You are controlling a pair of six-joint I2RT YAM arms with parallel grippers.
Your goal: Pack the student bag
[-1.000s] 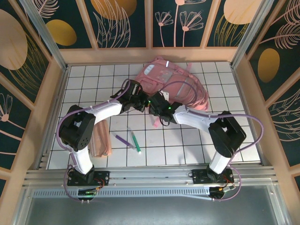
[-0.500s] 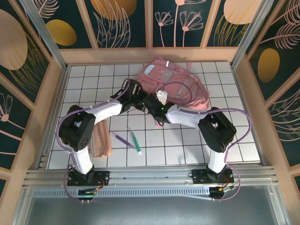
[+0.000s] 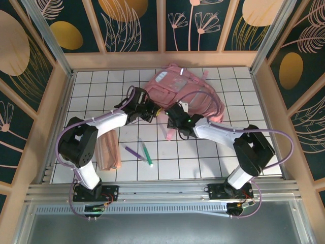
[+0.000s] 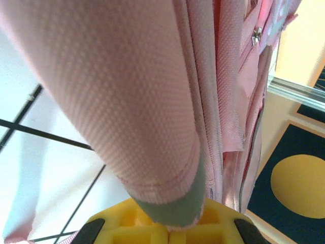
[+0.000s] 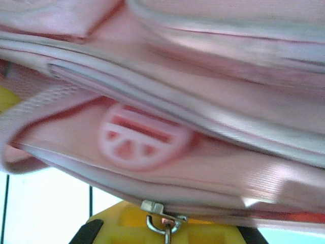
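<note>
The white gridded desk (image 3: 213,152) carries the student bag (image 3: 188,89) at its far side, a little right of centre and close to the back wall, lying slumped with a silver strip facing up. Both arms reach in from the near edge and meet at the bag's near left edge. The left gripper (image 3: 153,108) is clamped on the student bag: in its wrist view a thick fold of pink woven fabric (image 4: 127,101) runs straight down into the closed gripper. The right gripper (image 3: 174,110), just beside it, is likewise closed on a zipper pull at the bag's edge; its wrist view shows glossy pink seams, a round pale badge (image 5: 143,136) and a metal zipper pull (image 5: 159,217) right at the gripper. A flat peach-pink pouch (image 3: 108,155) lies near the left arm's base, well apart from the bag. Between the arms lie a green pen (image 3: 147,152) and a purple pen (image 3: 133,151), close together.
</note>
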